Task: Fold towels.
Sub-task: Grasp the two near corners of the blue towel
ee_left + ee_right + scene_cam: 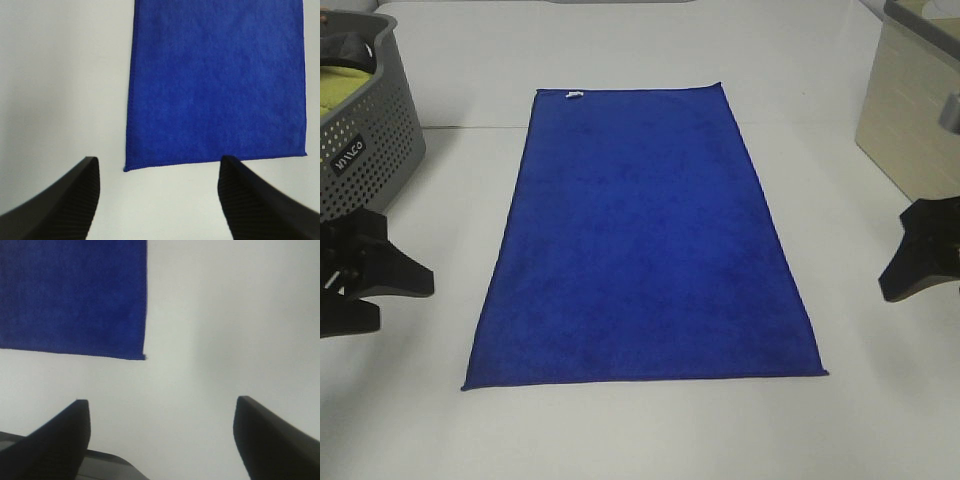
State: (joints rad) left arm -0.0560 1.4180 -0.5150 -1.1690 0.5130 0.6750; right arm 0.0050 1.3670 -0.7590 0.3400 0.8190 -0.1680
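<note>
While the towel (645,235) lies flat, left end effector (159,165) spread wide, empty, right end effector (162,400) likewise.

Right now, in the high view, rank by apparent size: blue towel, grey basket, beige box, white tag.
1. blue towel
2. grey basket and beige box: look alike, both cropped by the frame, so unranked
3. white tag

Grey perforated basket (380,140) with yellow-green cloth (340,92) far left, beige bin (905,120) far right, white table (420,425)
</note>
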